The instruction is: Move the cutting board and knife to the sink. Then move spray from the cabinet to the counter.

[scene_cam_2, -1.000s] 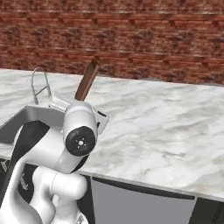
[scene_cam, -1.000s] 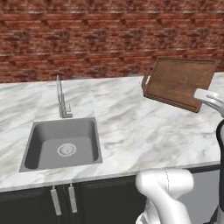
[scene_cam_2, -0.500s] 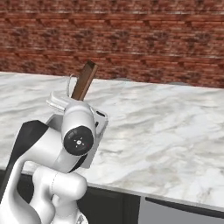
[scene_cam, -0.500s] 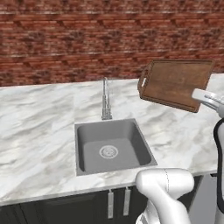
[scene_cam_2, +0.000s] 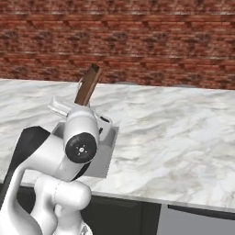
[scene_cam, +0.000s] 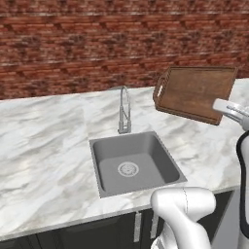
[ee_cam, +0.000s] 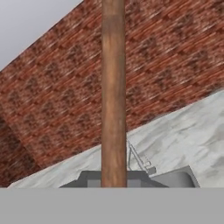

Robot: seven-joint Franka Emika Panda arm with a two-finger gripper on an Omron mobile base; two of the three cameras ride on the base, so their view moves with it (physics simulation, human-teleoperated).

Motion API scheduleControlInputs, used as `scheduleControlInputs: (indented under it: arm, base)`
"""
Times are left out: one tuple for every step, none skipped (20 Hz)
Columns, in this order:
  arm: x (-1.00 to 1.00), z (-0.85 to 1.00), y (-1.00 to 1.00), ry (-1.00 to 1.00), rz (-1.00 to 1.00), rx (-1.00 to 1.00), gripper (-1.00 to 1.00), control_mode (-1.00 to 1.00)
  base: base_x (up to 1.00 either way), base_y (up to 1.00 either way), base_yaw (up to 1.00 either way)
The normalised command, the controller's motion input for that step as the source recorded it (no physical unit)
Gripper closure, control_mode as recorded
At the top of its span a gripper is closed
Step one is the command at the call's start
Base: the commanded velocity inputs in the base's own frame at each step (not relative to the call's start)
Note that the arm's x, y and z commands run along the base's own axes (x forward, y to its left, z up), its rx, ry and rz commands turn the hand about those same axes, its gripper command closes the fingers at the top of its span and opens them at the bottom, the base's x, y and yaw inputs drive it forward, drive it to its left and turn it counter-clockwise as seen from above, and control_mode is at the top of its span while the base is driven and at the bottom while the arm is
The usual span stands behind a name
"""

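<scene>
1. Above the table's right part, near the back edge, the cutting board [scene_cam: 194, 92] hangs in the air, tilted, its loop handle toward the faucet [scene_cam: 124, 111].
2. Clamped on the board's right end is how I judge the claw: its fingers are hidden, but the board stands edge-on right in front of the hand camera.
3. Done so far, by my reading: the board is lifted off the table [scene_cam: 44, 141] and carried near the sink [scene_cam: 133, 163], which lies open, nothing in it.
4. Left to do: lower the board into the sink, bring the knife, then fetch the spray.
5. Standing behind the basin, the tall faucet is the likeliest snag; a brick wall [scene_cam: 73, 44] runs behind.
</scene>
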Motion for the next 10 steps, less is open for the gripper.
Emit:
scheduleControlInputs:
  arm:
    - [0.00,0.00,0.00,0.00,0.00,0.00,1.00,1.00]
    - [0.56,0.00,0.00,0.11,0.00,0.00,1.00,-1.00]
    - [0.54,0.00,0.00,0.18,0.00,0.02,1.00,-1.00]
    - [0.51,0.00,-0.17,0.27,0.00,0.08,1.00,-1.00]
    - [0.50,0.00,-0.24,0.37,0.00,0.10,1.00,-1.00]
    - [0.51,0.00,-0.16,0.41,0.00,0.07,1.00,-1.00]
    - [0.39,0.00,-0.09,0.37,0.00,0.02,1.00,-1.00]
    - [0.22,0.00,-0.07,0.24,0.00,0.00,1.00,-1.00]
    - [0.16,0.00,-0.07,0.14,0.00,0.00,1.00,-1.00]
    - [0.18,0.00,-0.08,0.13,0.00,0.00,1.00,-1.00]
  base:
    - [0.53,0.00,-0.05]
    - [0.00,0.00,0.00]
    - [0.00,0.00,0.00]
    - [0.00,0.00,0.00]
    - [0.00,0.00,0.00]
    - [0.00,0.00,0.00]
    - [0.00,0.00,0.00]
    - [0.00,0.00,0.00]
    - [0.00,0.00,0.00]
    - [0.00,0.00,0.00]
